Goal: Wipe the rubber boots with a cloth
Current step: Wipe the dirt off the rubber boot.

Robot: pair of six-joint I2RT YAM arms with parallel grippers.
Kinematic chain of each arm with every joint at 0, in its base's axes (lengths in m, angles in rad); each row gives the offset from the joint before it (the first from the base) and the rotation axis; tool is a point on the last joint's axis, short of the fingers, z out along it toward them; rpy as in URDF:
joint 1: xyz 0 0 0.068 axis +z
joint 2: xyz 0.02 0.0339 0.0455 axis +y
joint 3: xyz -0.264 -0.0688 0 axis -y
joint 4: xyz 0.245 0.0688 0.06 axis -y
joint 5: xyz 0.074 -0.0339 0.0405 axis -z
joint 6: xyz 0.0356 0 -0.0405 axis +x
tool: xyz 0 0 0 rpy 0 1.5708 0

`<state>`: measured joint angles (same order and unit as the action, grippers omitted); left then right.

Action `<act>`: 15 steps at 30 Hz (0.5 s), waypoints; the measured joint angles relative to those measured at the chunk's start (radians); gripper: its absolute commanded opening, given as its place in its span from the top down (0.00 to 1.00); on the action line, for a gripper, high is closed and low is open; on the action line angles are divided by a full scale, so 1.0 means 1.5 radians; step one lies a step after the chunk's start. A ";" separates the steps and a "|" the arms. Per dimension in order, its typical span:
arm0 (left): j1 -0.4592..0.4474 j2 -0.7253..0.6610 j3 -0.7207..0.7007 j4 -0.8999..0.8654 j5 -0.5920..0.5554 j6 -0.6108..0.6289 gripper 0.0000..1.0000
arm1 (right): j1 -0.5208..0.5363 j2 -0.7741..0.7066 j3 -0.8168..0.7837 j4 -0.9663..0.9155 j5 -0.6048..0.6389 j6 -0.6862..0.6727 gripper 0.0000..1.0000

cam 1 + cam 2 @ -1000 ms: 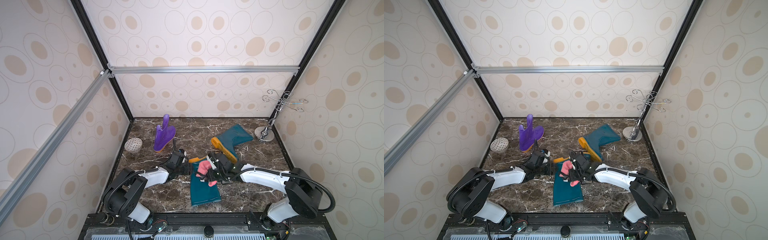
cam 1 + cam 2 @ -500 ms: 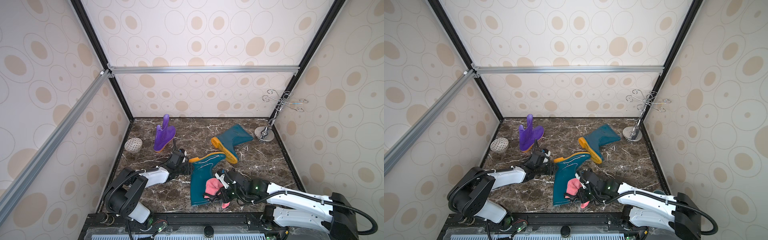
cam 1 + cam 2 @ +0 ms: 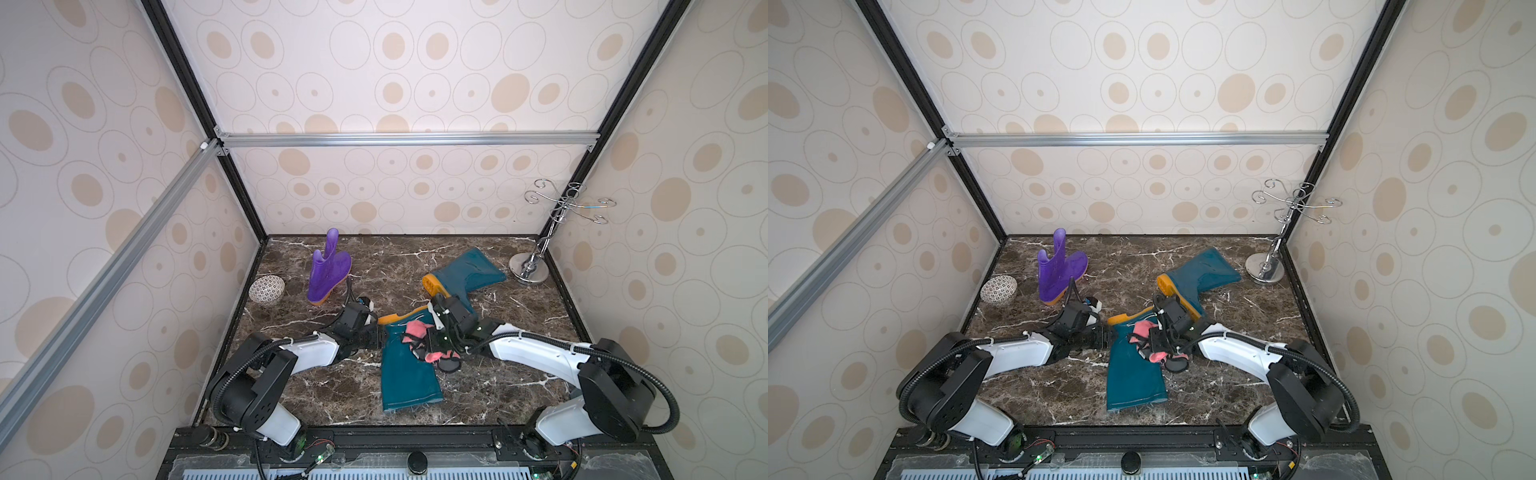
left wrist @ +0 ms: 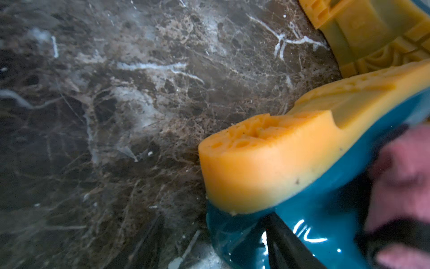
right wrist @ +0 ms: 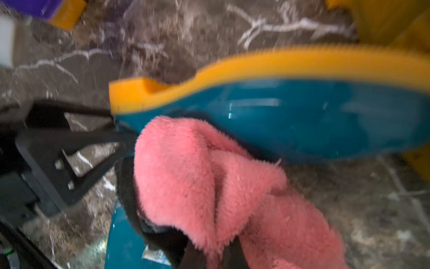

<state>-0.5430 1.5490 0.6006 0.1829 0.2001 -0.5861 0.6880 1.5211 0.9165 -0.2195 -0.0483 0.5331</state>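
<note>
The near teal boot [image 3: 409, 374] lies on its side at the front middle of the worktop [image 3: 316, 390], with the pink cloth [image 3: 415, 332] bunched on its ankle. Our right hand [image 3: 432, 347] reaches in low, clamped tight on the cloth, and we cannot see its fingertips under the fluff. Our left hand [image 3: 376, 334] waits at the boot's heel with its jaws spread wide. Bare marble lies on either side of the shaft.

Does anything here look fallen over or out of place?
Yes. The near teal boot, under the pink cloth, and the far teal boot both lie on their sides. Only the purple boot seems to stand upright.
</note>
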 measured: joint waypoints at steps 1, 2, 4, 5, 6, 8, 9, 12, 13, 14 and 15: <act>0.000 0.000 0.000 0.001 0.000 0.000 0.32 | -0.012 0.012 0.016 0.002 -0.002 -0.002 1.00; 0.000 0.001 0.000 0.002 0.000 0.000 0.32 | -0.024 0.021 0.026 0.003 -0.002 -0.002 1.00; 0.000 0.001 0.000 0.002 0.000 0.000 0.31 | -0.047 0.021 0.023 0.007 0.002 -0.001 1.00; 0.000 0.001 0.000 0.002 -0.001 0.000 0.31 | -0.053 0.013 0.016 0.010 0.007 -0.002 1.00; 0.000 0.001 0.000 0.003 -0.001 0.000 0.31 | -0.055 0.000 0.004 0.014 0.016 -0.003 1.00; 0.000 0.001 0.000 0.003 -0.001 0.000 0.31 | -0.055 -0.032 -0.018 0.020 0.042 -0.004 1.00; 0.000 0.001 0.000 0.003 -0.001 0.000 0.31 | -0.056 -0.047 -0.028 0.022 0.062 -0.005 1.00; 0.000 0.001 0.000 0.003 -0.001 0.000 0.31 | -0.066 -0.058 -0.037 0.029 0.109 -0.019 1.00; 0.000 0.001 0.000 0.003 0.000 0.000 0.31 | -0.070 -0.050 -0.034 0.029 0.121 -0.020 1.00; 0.000 0.001 0.000 0.003 -0.001 0.000 0.31 | -0.075 -0.034 -0.024 0.023 0.132 -0.021 1.00; 0.000 0.001 0.000 0.003 0.000 0.000 0.31 | -0.078 -0.016 -0.011 0.016 0.139 -0.020 1.00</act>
<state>-0.5430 1.5497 0.6006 0.1879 0.2001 -0.5865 0.5705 1.4971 0.9001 -0.1963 0.1604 0.5037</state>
